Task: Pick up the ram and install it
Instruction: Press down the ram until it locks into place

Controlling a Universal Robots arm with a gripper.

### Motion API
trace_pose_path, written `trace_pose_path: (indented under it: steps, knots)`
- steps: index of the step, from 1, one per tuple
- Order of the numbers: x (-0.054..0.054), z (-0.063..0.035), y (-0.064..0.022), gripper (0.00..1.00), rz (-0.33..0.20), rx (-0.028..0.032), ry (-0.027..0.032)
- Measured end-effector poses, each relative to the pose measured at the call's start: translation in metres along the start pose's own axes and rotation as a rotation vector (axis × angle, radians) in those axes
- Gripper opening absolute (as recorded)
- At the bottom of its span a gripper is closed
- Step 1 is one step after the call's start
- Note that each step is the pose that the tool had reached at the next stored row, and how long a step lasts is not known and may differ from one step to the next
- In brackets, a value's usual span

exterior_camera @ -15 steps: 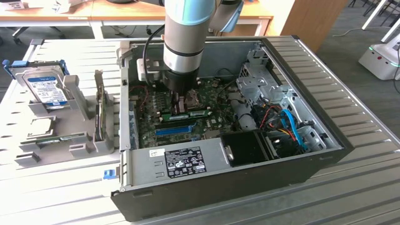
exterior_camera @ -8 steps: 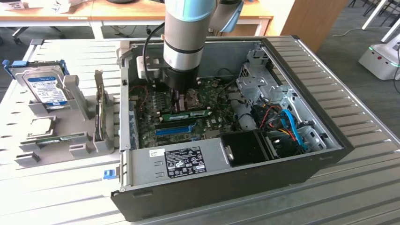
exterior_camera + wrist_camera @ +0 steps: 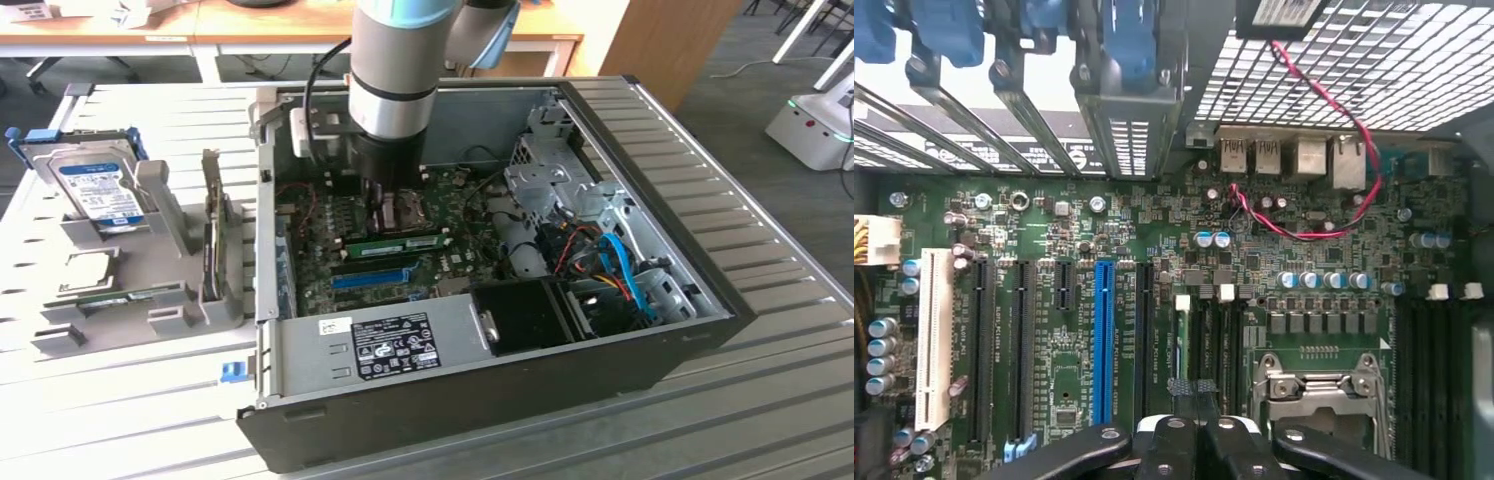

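My black gripper (image 3: 1199,420), pinched shut, hangs inside the open black computer case (image 3: 667,340) on the white slatted table (image 3: 787,420).

You have the computer case (image 3: 641,330) on the table (image 3: 747,420), with the hard drive (image 3: 96,188) at the exterior view's left.

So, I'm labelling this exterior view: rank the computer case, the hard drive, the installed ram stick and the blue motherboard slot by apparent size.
1. computer case, by far the largest.
2. hard drive.
3. ram stick.
4. blue motherboard slot: it looks shorter than the ram stick, though it is slightly nearer the camera.
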State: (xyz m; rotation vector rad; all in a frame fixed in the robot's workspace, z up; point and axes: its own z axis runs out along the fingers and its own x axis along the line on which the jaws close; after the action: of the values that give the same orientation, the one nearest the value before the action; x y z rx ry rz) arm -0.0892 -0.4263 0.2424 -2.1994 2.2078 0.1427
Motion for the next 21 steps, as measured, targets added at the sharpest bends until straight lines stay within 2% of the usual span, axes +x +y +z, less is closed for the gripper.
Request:
trace_pose_path:
  steps: [8, 21]
  knots:
    - [-0.001, -0.0167, 0.0008, 0.11, 0.000, 0.0000, 0.0000]
    - [-0.003, -0.0339, 0.0016, 0.11, 0.000, 0.0000, -0.0001]
